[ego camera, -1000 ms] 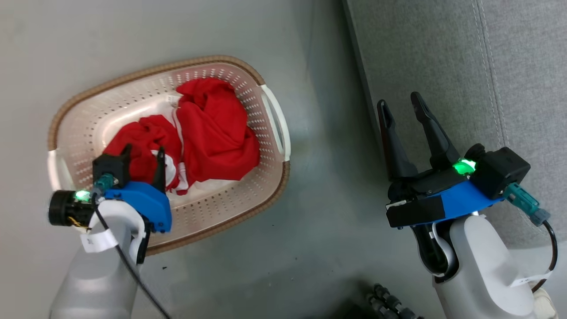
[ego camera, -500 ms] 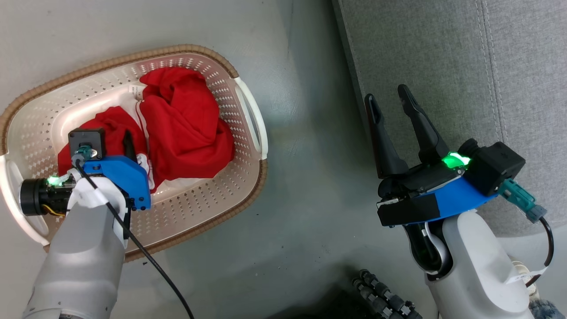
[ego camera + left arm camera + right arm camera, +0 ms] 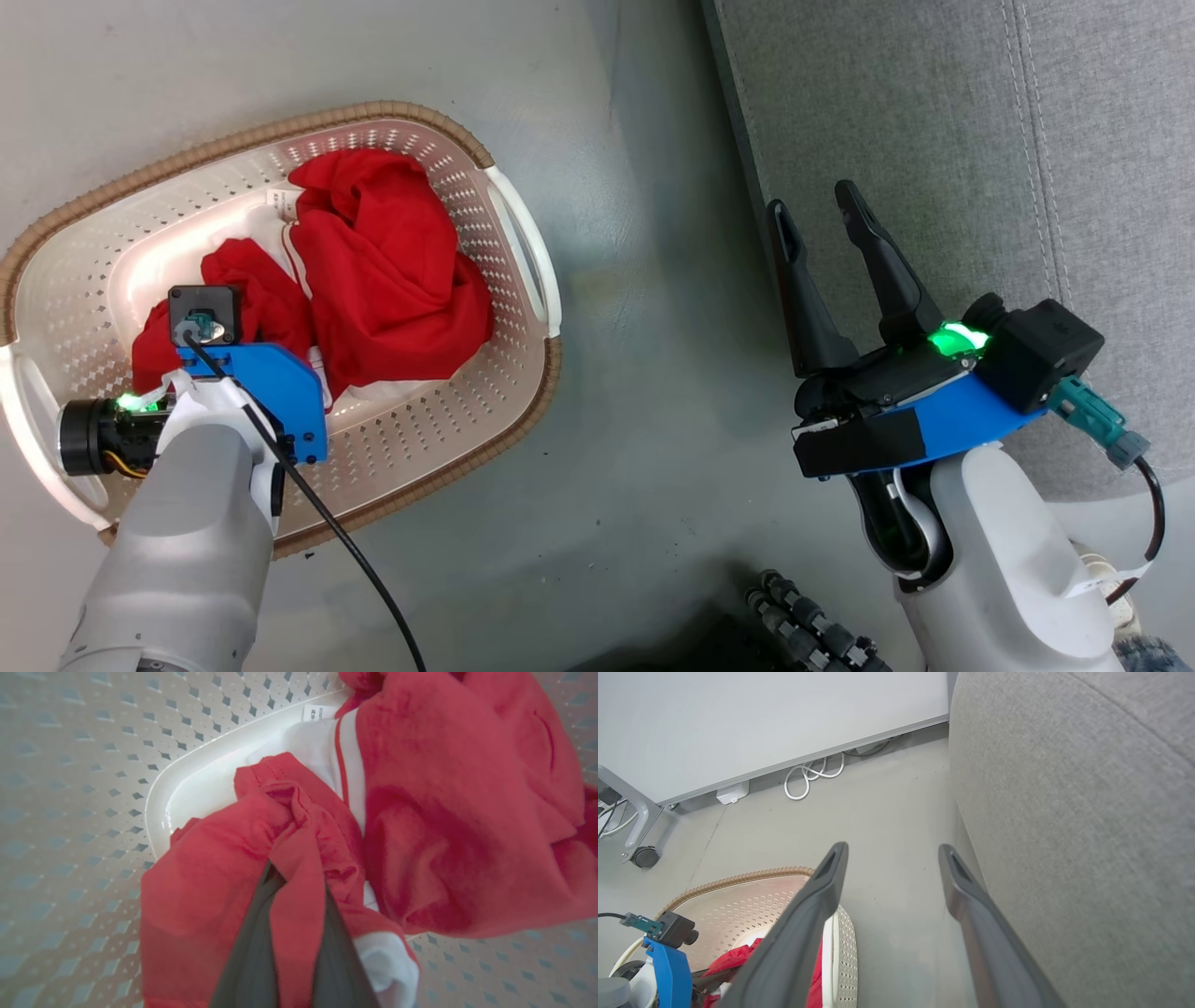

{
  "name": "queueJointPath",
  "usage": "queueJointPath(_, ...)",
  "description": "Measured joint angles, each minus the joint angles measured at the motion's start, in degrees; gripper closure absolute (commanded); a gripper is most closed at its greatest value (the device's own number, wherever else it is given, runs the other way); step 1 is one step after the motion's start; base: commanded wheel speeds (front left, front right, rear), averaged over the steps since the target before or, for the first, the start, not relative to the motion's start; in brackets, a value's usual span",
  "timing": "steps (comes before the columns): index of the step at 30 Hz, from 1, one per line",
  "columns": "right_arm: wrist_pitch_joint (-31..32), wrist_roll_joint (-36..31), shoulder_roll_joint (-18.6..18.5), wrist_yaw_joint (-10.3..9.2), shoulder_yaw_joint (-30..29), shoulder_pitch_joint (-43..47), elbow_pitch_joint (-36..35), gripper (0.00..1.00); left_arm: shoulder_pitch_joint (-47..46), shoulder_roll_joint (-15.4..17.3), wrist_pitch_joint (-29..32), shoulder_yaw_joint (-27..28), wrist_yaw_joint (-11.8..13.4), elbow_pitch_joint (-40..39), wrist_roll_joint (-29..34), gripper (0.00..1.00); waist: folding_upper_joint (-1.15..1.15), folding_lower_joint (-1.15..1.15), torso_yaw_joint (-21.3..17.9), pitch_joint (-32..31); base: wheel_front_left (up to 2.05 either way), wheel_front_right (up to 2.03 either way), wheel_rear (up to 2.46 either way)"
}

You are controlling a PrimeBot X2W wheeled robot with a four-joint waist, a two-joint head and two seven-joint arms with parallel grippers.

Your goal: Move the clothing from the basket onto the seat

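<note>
The left gripper (image 3: pixel 297 881) is pinching a thin fold of the clothing (image 3: pixel 392 271) in the basket (image 3: pixel 233 146), likely a good hold for soft, light, floppy cloth. The right gripper (image 3: pixel 814 202) is hanging open beside the seat (image 3: pixel 934 112).

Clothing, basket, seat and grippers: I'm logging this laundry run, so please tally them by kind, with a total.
Garments: 2, larger garment and smaller garment
Basket: 1
Seat: 1
Grippers: 2, left gripper and right gripper
Total: 6
</note>
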Motion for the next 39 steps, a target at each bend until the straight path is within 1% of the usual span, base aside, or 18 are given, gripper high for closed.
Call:
queueJointPath(15, 0.0, -0.6, 0.0, 0.0, -0.4, 0.0, 0.5, 0.0, -0.3, -1.4, -1.0, -1.3, -1.6, 0.7, -1.2, 1.0, 0.0, 0.0, 1.0, -1.6, 0.0, 0.0, 0.0)
queueJointPath(21, 0.0, -2.3, 0.0, 0.0, -1.4, 0.0, 1.8, 0.0, -0.3, -3.1, -2.4, -2.1, -3.6, 0.9, -1.7, 1.0, 0.0, 0.0, 2.3, -4.6, 0.0, 0.0, 0.0)
queueJointPath(28, 0.0, -5.0, 0.0, 0.0, -3.0, 1.0, 4.2, 0.0, 0.6, -5.5, -4.9, -3.7, -5.6, 1.1, -2.1, 1.0, 0.0, 0.0, 4.7, -10.1, 0.0, 0.0, 0.0)
queueJointPath(29, 0.0, -5.0, 0.0, 0.0, -3.0, 1.0, 4.2, 0.0, 0.6, -5.5, -4.9, -3.7, -5.6, 1.1, -2.1, 1.0, 0.0, 0.0, 4.7, -10.1, 0.0, 0.0, 0.0)
queueJointPath(30, 0.0, -5.8, 0.1, 0.0, -3.5, 1.7, 5.0, 0.0, 1.3, -6.1, -5.7, -4.4, -6.8, 1.1, -2.5, 1.0, 0.0, 0.0, 5.4, -12.2, 0.0, 0.0, 0.0)
queueJointPath(33, 0.0, -6.7, 0.1, 0.0, -4.4, 3.1, 6.4, 0.0, 2.2, -6.9, -6.5, -5.8, -8.0, 0.9, -2.7, 1.0, 0.0, 0.0, 6.6, -15.6, 0.0, 0.0, 0.0)
queueJointPath(36, 0.0, -7.7, 0.1, 0.0, -5.0, 4.6, 7.8, 0.0, 3.6, -6.9, -7.5, -7.5, -8.8, 0.1, -3.6, 1.0, 0.0, 0.0, 7.8, -19.3, 0.0, 0.0, 0.0)
queueJointPath(39, 0.0, -8.3, 0.1, 0.0, -5.2, 6.3, 9.2, 0.0, 6.2, -7.0, -7.9, -10.9, -9.5, -3.3, -6.5, 1.0, 0.0, -0.01, 8.9, -23.2, 0.0, 0.0, 0.0)
